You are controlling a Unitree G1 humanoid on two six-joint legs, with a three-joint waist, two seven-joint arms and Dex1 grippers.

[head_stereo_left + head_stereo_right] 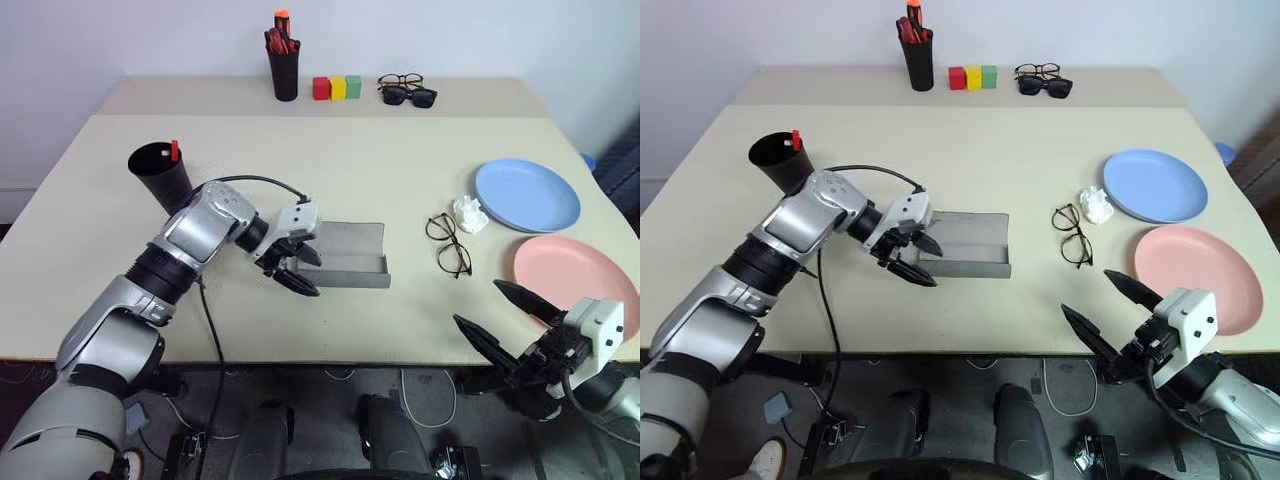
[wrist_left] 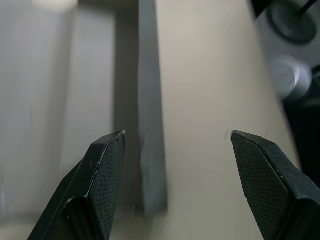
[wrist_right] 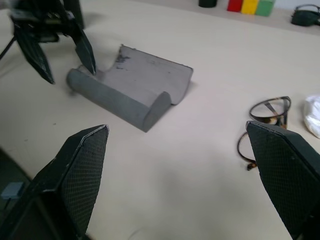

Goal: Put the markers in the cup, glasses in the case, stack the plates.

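Observation:
The grey case lies open in the middle of the table. My left gripper is open at its left end, its fingers astride the case's front wall. The clear round glasses lie to the right of the case, folded shut on the table. Further right sit the light blue plate and, nearer, the salmon pink plate, side by side. At the left the black cup holds a red-capped marker. My right gripper is open and empty over the table's front edge, below the glasses.
A crumpled white tissue lies between the glasses and the blue plate. Along the back stand a slim black pen holder with red-orange pens, three coloured blocks, and black-framed spectacles with sunglasses.

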